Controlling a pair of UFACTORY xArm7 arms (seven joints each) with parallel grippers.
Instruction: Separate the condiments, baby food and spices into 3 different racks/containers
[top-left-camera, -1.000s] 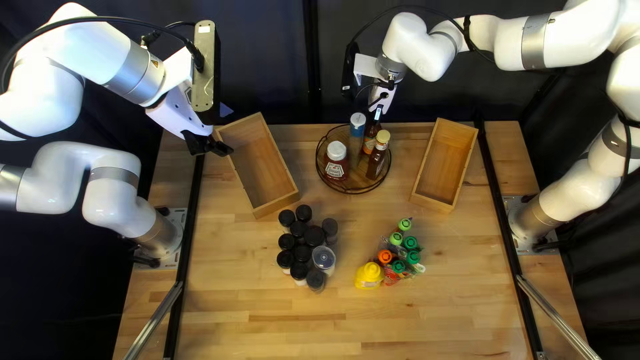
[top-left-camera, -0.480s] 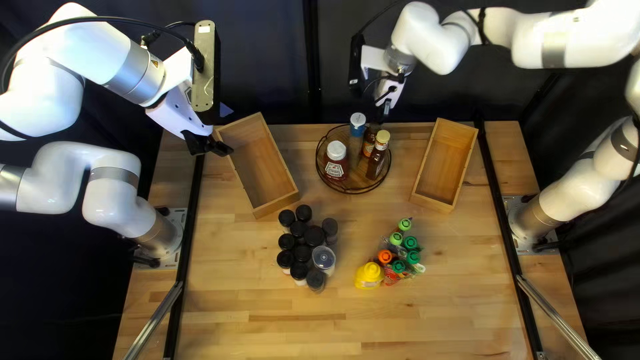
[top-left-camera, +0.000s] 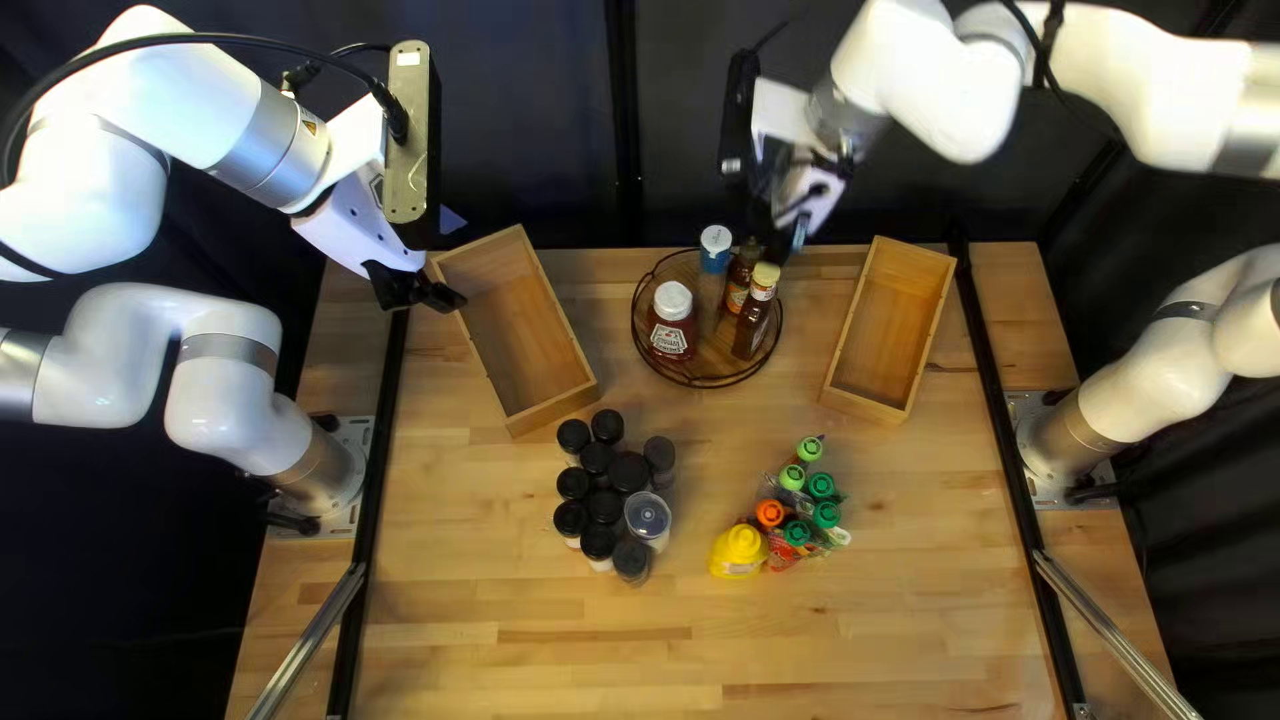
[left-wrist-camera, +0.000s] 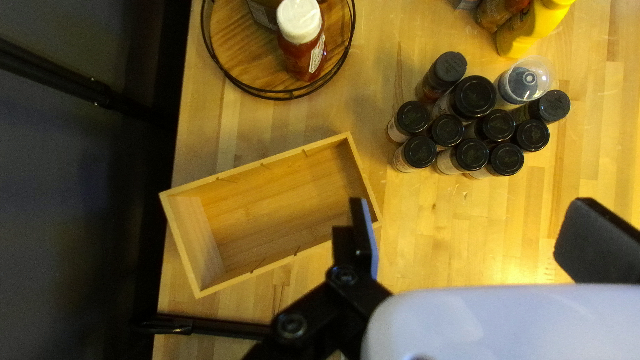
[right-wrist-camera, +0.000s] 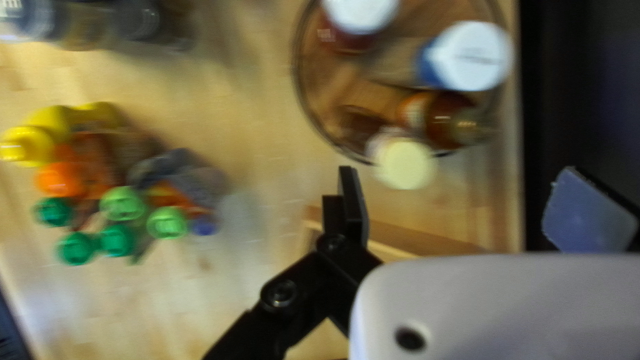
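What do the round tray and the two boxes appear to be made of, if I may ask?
The round tray looks like stained wood, with grain showing, inside a thin black rim, probably metal wire. Both boxes look like pale wood or bamboo, smooth, perhaps lightly varnished, judging by their fine straight grain.

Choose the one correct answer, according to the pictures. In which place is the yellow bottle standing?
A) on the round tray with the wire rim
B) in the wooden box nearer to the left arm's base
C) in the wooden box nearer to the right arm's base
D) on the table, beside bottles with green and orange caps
D, because the yellow bottle stands directly on the table, next to the orange-capped bottle and the green-capped bottles.
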